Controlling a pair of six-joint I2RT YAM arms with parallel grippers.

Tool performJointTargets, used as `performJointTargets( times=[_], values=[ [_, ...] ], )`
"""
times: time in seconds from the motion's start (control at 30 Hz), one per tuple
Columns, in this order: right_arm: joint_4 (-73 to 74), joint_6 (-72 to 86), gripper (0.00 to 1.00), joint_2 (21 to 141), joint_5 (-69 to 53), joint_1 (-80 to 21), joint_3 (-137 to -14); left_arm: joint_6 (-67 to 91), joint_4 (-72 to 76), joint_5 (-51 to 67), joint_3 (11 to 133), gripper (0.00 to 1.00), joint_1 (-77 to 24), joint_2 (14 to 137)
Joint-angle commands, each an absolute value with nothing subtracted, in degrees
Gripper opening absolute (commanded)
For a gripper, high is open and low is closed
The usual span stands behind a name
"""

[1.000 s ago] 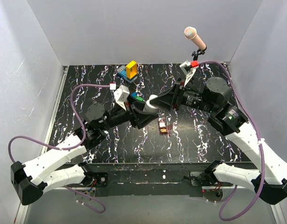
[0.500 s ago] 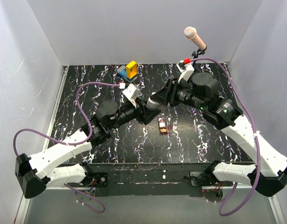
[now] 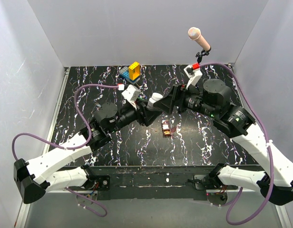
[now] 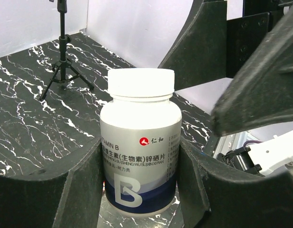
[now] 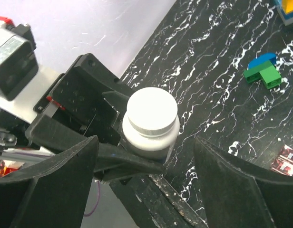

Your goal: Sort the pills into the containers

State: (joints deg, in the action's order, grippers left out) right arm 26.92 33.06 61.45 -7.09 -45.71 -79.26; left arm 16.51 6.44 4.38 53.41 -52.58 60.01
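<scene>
The brown pill box point(image 3: 166, 128) lies on the black white-veined tabletop point(image 3: 89, 85) just below the centre of the overhead view, apart from both arms and with nothing touching it. In the right wrist view it shows only as a small reddish-brown corner at the lower right edge point(image 5: 288, 159). Just above it and a little left in the overhead view, the two arms meet over the table around a vitamin B bottle point(image 4: 139, 156) with a silver and blue label and a white screw cap point(image 5: 151, 112). The left gripper point(image 4: 141, 190) is clamped on the bottle's body, one black finger pressed against each side of the label, and holds it upright. The right gripper point(image 5: 145, 147) is spread wide, its fingers standing either side of the cap with clear gaps, touching nothing. Green and blue toy blocks point(image 5: 263, 71) lie on the tabletop at the upper right of the right wrist view. A yellow block on a blue one point(image 3: 133, 71) stands near the back wall, above the centre of the overhead view. A microphone point(image 3: 199, 39) rises on its small tripod point(image 4: 64, 57) at the upper right of the overhead view.
</scene>
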Motion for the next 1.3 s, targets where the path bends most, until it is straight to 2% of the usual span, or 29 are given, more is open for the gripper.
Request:
performJointTargets(
  times=[0.0, 0.2, 0.37, 0.67, 0.97, 1.27],
  values=[
    [22.6, 31.2, 0.89, 58.0, -9.6, -46.0, -78.5, 16.5, 6.1, 3.2, 53.4, 0.00, -52.5, 56.3],
    [21.2, 28.9, 0.92, 56.2, -14.5, -44.7, -78.7, 17.8, 5.4, 6.6, 51.5, 0.00, -52.5, 52.7],
    [16.3, 29.8, 0.91, 57.0, -27.7, -42.5, -78.2, 20.1, 6.1, 12.3, 49.9, 0.00, -52.5, 49.4],
    [7.0, 31.5, 0.90, 57.0, -42.7, -41.0, -76.4, 24.9, 12.5, 23.3, 46.1, 0.00, -52.5, 45.4],
    [-9.5, 37.8, 0.90, 58.1, -54.8, -40.7, -71.9, 31.5, 24.0, 34.7, 45.8, 0.00, -52.5, 48.5],
    [-19.3, 43.0, 0.87, 58.6, -59.6, -40.7, -69.4, 34.9, 29.7, 38.3, 46.6, 0.00, -52.5, 51.9]
  ],
)
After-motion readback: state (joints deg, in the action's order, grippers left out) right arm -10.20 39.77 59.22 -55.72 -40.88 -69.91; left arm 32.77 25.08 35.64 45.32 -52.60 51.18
